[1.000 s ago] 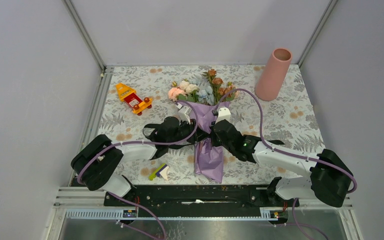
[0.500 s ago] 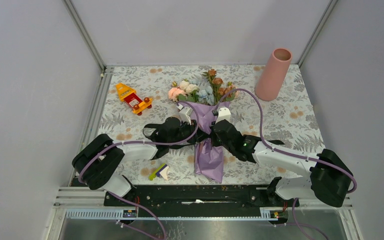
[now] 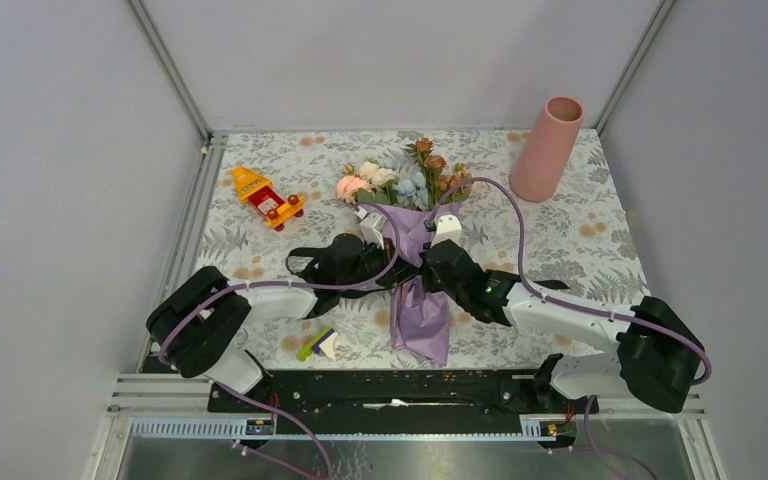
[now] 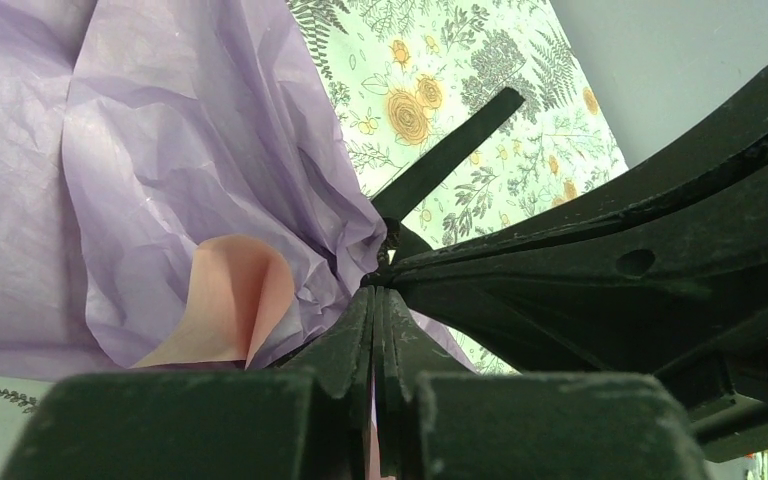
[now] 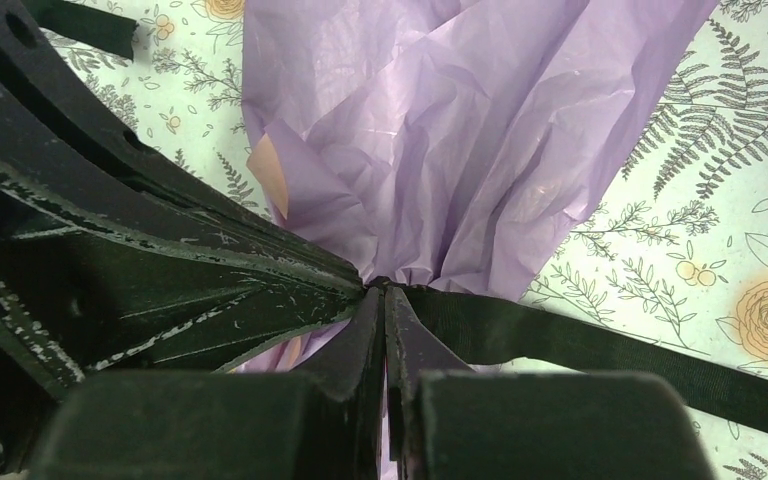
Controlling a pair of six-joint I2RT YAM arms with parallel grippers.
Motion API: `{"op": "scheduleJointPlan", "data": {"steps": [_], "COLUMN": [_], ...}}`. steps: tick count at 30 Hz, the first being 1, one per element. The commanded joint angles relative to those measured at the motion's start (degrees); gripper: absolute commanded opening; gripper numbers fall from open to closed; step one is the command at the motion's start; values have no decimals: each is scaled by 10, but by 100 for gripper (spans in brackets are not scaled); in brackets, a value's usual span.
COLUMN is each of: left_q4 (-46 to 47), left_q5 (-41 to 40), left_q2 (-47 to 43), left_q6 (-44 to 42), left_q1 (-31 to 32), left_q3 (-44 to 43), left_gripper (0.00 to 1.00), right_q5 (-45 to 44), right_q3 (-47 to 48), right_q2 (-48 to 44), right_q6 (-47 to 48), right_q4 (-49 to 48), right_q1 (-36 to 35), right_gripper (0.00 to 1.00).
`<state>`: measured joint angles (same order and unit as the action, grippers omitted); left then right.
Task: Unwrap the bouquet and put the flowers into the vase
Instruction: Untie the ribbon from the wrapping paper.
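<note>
Our left claw (image 4: pixel 375 300) and right claw (image 5: pixel 381 300) both pinch the ribbon (image 5: pixel 580 340) tying the bouquet (image 3: pixel 415 232). The vase (image 3: pixel 548 148) stands well apart on the table (image 3: pixel 585 245).

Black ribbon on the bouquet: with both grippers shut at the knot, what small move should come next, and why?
Probably draw the two grippers slowly apart. The left gripper and right gripper both appear pinched on the black ribbon where it cinches the purple paper, tips nearly touching. Pulling its tails outward should loosen it so the wrap can open.
</note>
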<state>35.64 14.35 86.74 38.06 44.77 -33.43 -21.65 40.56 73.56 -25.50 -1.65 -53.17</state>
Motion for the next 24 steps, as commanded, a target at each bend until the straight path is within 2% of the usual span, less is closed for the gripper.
{"op": "scheduleJointPlan", "data": {"steps": [1, 9, 15, 20, 24], "left_q4": [17, -12, 9, 36, 31], "left_q5": [-24, -59, -25, -8, -6], "left_q2": [-8, -19, -11, -10, 8], "left_q6": [5, 4, 3, 10, 11], "left_q1": [5, 5, 6, 6, 6], "left_q3": [-11, -1, -9, -13, -27], "left_gripper": [0, 0, 0, 18, 25], "right_q5": [-51, -100, -71, -48, -47], "right_q3": [2, 1, -12, -15, -18], "right_q2": [12, 19, 14, 17, 11], "right_q6": [18, 31, 27, 15, 14], "right_q4": [-19, 13, -2, -14, -15], "right_q1": [-3, -3, -3, -3, -2], "right_gripper": [0, 0, 0, 0, 0]}}
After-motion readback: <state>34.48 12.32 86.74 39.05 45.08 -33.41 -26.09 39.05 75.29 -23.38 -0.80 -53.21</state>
